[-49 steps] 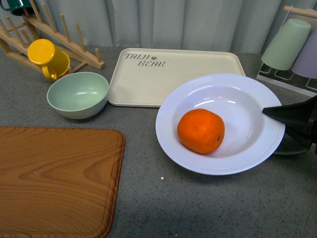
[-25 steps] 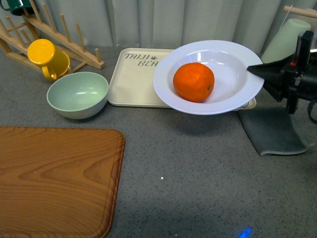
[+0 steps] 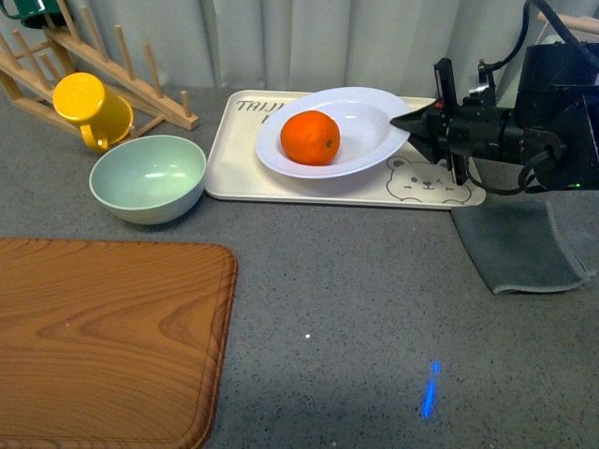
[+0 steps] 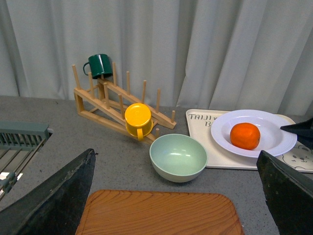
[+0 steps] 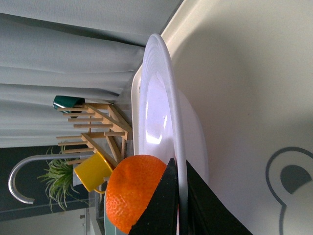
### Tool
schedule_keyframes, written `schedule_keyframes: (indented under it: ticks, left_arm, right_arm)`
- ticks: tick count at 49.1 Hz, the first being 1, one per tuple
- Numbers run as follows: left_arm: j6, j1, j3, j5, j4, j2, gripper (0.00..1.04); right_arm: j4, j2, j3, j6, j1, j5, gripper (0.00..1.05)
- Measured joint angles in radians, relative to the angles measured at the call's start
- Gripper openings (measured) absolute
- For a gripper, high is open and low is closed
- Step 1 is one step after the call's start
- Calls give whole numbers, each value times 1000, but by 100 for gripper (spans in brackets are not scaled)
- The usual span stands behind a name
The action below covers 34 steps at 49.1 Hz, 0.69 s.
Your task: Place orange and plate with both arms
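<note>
Plate (image 3: 360,120) w/ orange (image 3: 310,137) now over the tray (image 3: 281,173), right gripper (image 3: 404,123) fingers pinching its rim; desk (image 3: 374,327) in front open.

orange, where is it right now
In the front view the orange sits in the white plate, over the cream bear tray at the back, right of the green bowl; the right gripper clamps the plate's rim.

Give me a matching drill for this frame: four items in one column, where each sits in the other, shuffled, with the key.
Items:
1. orange
2. plate
3. yellow mug
4. green mug

Places:
A. over the bear tray, rim pinched by the right gripper
B. top of the wooden rack
C. inside the plate
D. low on the wooden rack, behind the pale green bowl

Pairs: 1-C, 2-A, 3-D, 4-B
</note>
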Motion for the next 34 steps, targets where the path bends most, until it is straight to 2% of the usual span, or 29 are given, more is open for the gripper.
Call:
schedule_keyframes:
  ticks: [7, 12, 34]
  left_arm:
    - [0, 0, 0, 0, 0, 0, 98]
    - [0, 0, 0, 0, 0, 0, 98]
    - [0, 0, 0, 0, 0, 0, 98]
  right_arm:
    - [-94, 9, 47, -62, 14, 1, 3]
    - [-95, 1, 18, -80, 16, 5, 22]
    - [-39, -133, -164, -121, 2, 24, 85]
